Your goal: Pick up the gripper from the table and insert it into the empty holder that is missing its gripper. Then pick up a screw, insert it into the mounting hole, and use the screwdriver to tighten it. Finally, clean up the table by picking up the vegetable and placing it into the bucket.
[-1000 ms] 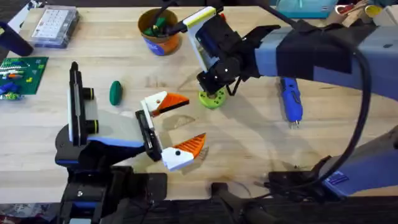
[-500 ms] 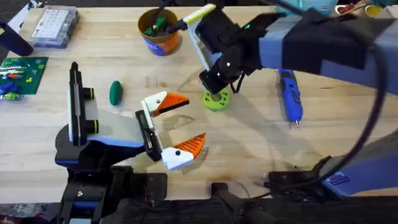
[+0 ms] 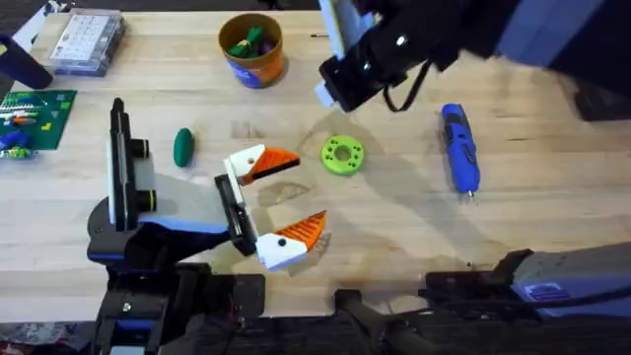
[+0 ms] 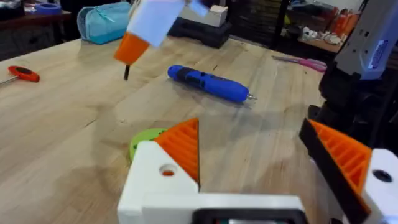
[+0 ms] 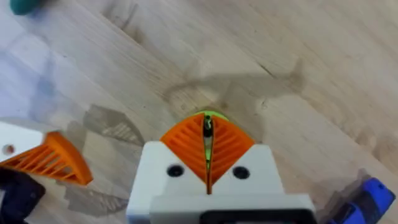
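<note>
My right gripper (image 5: 208, 134) is shut on a thin dark screw (image 5: 208, 126) that stands between its orange pads. It hangs high above the lime-green disc (image 3: 342, 155), and from the left wrist view the same gripper (image 4: 127, 51) has the screw (image 4: 127, 71) poking out below it. My left gripper (image 3: 306, 190) rests open near the table's front, just left of the disc. The blue screwdriver (image 3: 459, 148) lies to the right. Left of the open gripper lies the dark green vegetable (image 3: 183, 147). The yellow-orange bucket (image 3: 251, 47) stands at the back. The loose gripper and its holder are out of view.
A clear compartment box (image 3: 87, 39) sits at the back left, with a green circuit board (image 3: 35, 118) in front of it. Bare wood lies between the disc and the screwdriver and across the front right.
The right arm has risen from just over the green disc and drawn toward the back, still shut. The disc now lies uncovered. The left arm has not moved.
</note>
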`<state>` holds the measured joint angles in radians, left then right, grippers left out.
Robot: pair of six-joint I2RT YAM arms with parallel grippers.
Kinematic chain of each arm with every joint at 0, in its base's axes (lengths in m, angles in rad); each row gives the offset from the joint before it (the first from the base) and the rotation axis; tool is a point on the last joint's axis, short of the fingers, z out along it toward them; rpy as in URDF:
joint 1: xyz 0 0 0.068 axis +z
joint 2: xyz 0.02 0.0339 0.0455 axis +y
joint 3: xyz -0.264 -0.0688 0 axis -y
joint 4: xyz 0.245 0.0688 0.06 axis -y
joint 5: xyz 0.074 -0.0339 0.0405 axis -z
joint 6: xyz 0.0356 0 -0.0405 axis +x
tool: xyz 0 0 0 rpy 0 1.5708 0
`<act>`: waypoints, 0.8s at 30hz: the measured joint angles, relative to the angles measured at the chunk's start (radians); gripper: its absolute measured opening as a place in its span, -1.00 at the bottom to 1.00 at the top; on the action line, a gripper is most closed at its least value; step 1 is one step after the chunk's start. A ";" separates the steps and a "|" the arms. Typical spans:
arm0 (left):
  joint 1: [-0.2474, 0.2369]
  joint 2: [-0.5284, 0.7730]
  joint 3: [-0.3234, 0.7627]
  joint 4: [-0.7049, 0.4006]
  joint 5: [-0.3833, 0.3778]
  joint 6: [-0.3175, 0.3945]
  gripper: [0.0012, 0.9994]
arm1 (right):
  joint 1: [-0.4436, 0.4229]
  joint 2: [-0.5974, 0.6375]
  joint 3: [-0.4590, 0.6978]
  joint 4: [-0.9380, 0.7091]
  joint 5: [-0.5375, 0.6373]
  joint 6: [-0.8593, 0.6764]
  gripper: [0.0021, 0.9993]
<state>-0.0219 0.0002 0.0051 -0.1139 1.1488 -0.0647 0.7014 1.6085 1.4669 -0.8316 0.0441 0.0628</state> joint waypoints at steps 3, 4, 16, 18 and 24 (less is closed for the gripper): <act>0.000 0.000 0.000 0.000 0.000 0.000 0.97 | 0.008 -0.006 0.065 -0.060 0.000 -0.012 -0.99; 0.000 0.000 0.000 0.000 0.000 0.000 0.97 | 0.015 -0.007 0.092 -0.085 0.000 -0.017 -0.99; 0.000 0.000 0.000 0.000 0.000 0.000 0.97 | 0.193 -0.011 0.317 -0.188 0.000 -0.049 -0.99; 0.000 0.000 0.000 0.000 0.000 0.000 0.97 | 0.224 -0.011 0.322 -0.190 0.000 -0.049 -0.99; 0.000 0.000 0.000 0.000 0.000 0.000 0.97 | 0.308 -0.011 0.322 -0.200 -0.001 -0.049 -0.99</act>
<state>-0.0219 0.0002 0.0051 -0.1143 1.1488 -0.0650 1.0096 1.5970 1.7889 -1.0317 0.0433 0.0139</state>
